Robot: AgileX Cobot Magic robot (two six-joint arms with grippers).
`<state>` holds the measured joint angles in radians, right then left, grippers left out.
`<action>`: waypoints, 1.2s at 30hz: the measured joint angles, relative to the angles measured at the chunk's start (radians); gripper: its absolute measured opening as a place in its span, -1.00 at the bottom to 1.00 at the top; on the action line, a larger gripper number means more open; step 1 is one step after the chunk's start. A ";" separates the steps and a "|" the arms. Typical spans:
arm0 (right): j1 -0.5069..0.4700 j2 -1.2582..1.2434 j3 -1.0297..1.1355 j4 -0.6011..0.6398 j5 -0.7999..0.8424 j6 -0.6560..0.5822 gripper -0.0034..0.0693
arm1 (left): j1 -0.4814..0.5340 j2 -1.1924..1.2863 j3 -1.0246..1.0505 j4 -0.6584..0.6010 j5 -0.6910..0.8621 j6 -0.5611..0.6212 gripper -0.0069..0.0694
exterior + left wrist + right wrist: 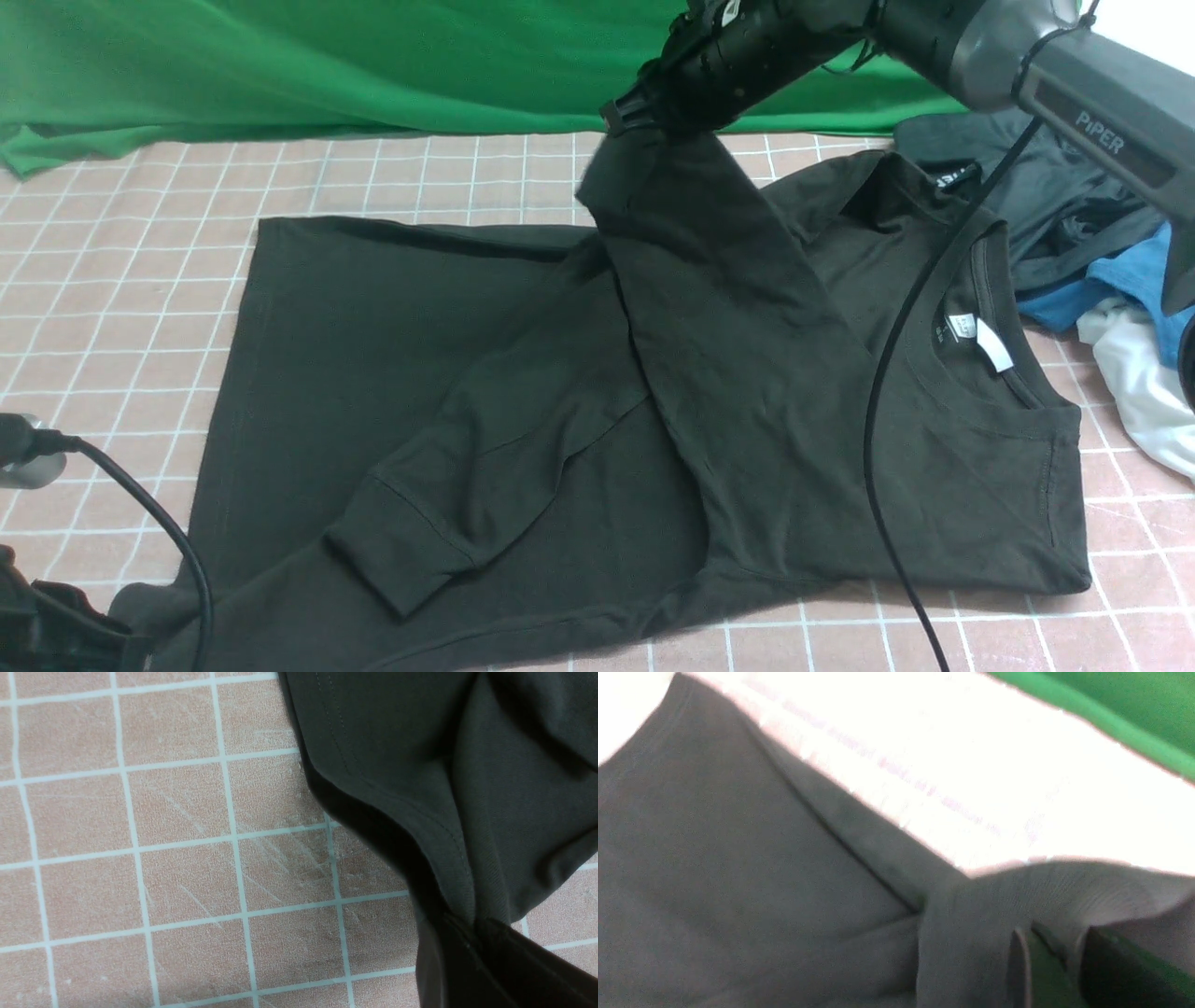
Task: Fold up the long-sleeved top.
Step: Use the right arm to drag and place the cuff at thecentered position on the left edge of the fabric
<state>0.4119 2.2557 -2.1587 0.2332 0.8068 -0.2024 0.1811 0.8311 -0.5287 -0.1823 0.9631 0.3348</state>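
Black long-sleeved top (pixel 373 373): right jaws clamp raised sleeve cuff (pixel 635 177); left jaws clamp fabric edge (pixel 448 858).

Matt, smooth black cloth top (pixel 373 327)

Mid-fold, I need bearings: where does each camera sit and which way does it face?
Front: between the arms, facing forward over the long-sleeved top; left arm low, right gripper holding a sleeve up.
Left wrist: looking down past the left gripper at the hem and table.
Right wrist: looking past the right gripper at the sleeve, blurred.
Shared: front and right wrist both show that sleeve and green backdrop.
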 joint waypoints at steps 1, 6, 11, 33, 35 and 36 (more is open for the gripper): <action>0.000 0.001 0.000 0.000 -0.018 0.000 -0.22 | 0.000 0.000 0.000 0.000 0.000 0.000 -0.72; 0.000 0.001 -0.001 -0.003 -0.120 0.003 0.51 | 0.000 0.000 0.000 0.000 0.000 0.000 -0.72; 0.000 -0.037 -0.003 -0.064 -0.019 0.003 0.80 | 0.000 0.000 0.000 0.000 0.000 0.000 -0.72; 0.212 -0.314 0.682 -0.154 0.106 0.134 0.57 | 0.000 0.000 0.000 -0.002 -0.023 0.000 -0.72; 0.219 -0.301 0.708 -0.154 0.037 0.135 0.61 | 0.000 0.000 0.000 -0.002 -0.023 0.000 -0.72; 0.219 -0.288 0.713 -0.155 0.012 0.136 0.62 | 0.000 0.000 0.000 -0.002 -0.023 0.000 -0.72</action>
<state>0.6312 1.9682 -1.4457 0.0786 0.8190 -0.0668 0.1811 0.8311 -0.5287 -0.1840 0.9405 0.3348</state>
